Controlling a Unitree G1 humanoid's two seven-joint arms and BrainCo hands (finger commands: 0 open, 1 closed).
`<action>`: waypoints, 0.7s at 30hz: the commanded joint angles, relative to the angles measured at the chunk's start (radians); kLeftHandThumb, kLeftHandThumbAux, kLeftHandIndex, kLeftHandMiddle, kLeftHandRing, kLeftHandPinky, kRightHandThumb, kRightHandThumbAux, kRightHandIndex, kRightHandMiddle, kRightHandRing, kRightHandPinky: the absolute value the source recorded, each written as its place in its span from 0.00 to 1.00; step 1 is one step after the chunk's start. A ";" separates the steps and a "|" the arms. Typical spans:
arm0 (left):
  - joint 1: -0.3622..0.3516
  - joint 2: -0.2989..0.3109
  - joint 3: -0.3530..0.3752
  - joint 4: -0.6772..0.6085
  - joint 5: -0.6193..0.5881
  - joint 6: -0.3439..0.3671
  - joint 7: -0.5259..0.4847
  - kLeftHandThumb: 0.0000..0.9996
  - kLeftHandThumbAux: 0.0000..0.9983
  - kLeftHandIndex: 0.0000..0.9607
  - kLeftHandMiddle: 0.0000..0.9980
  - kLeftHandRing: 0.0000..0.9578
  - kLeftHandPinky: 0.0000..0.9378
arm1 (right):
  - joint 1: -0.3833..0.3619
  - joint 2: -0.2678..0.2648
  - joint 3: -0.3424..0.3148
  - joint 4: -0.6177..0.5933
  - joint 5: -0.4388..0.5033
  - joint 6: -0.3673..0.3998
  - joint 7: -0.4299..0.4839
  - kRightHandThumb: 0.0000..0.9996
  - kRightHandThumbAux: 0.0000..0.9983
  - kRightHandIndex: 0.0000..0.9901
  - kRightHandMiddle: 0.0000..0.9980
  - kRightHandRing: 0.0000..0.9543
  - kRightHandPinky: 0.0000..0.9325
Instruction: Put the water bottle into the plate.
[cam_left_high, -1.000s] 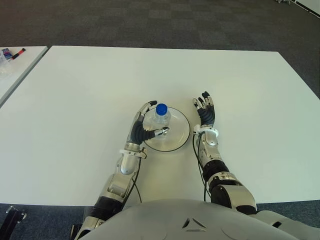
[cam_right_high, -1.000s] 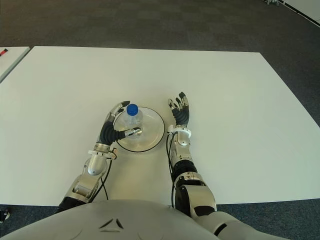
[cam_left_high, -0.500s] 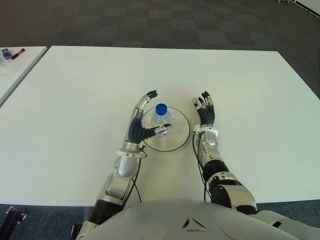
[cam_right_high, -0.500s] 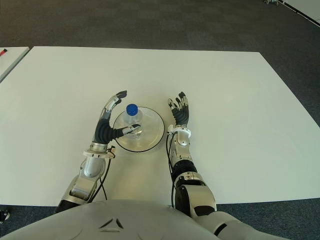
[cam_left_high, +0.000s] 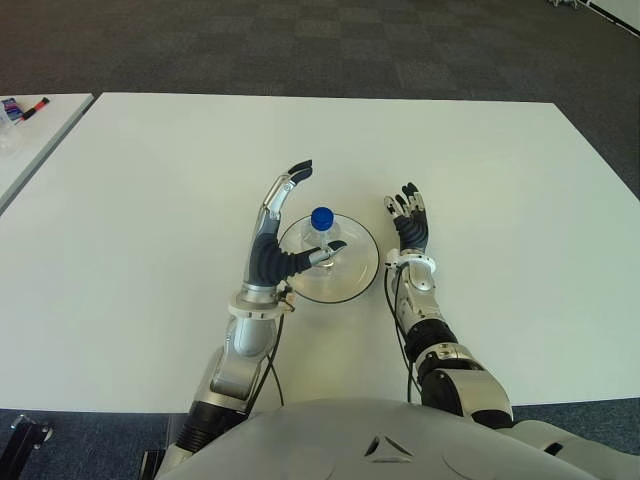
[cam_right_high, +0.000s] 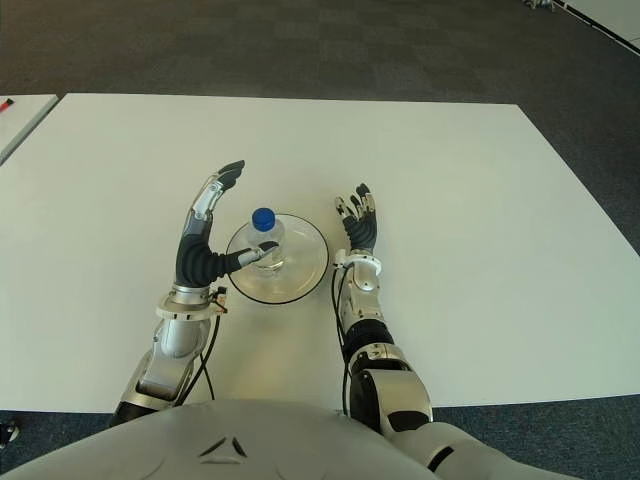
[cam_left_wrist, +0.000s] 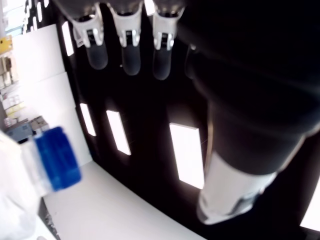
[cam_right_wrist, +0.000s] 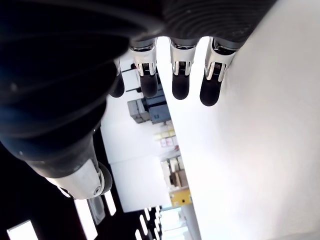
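Clear plastic water bottle with a blue cap (cam_left_high: 322, 232) stands upright in the round glass plate (cam_left_high: 361, 272). Left hand (cam_left_high: 281, 238), fingers spread, holds nothing beside it; right hand (cam_left_high: 411, 222) shows open right of the plate. Placement looks done; next, draw the left arm clear.

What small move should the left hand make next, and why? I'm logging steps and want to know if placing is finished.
Probably draw the left hand back toward the robot's left, clear of the round clear glass plate. The blue-capped clear plastic water bottle already stands upright in the plate, the fingers are spread and hold nothing. The right hand shows beside the plate's right.
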 joint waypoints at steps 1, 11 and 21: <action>0.030 -0.014 0.004 -0.026 0.012 -0.003 0.013 0.00 0.93 0.18 0.16 0.14 0.15 | 0.061 0.058 -0.002 0.057 0.003 0.061 -0.003 0.14 0.74 0.08 0.08 0.08 0.15; 0.074 -0.033 -0.005 -0.100 0.004 0.028 -0.008 0.00 0.94 0.19 0.17 0.15 0.16 | 0.060 0.060 -0.003 0.061 0.001 0.056 -0.002 0.15 0.72 0.07 0.07 0.08 0.14; 0.075 -0.051 0.033 -0.132 -0.060 0.140 -0.028 0.00 0.93 0.20 0.18 0.15 0.16 | 0.061 0.061 -0.002 0.059 0.000 0.052 0.001 0.15 0.72 0.07 0.07 0.08 0.14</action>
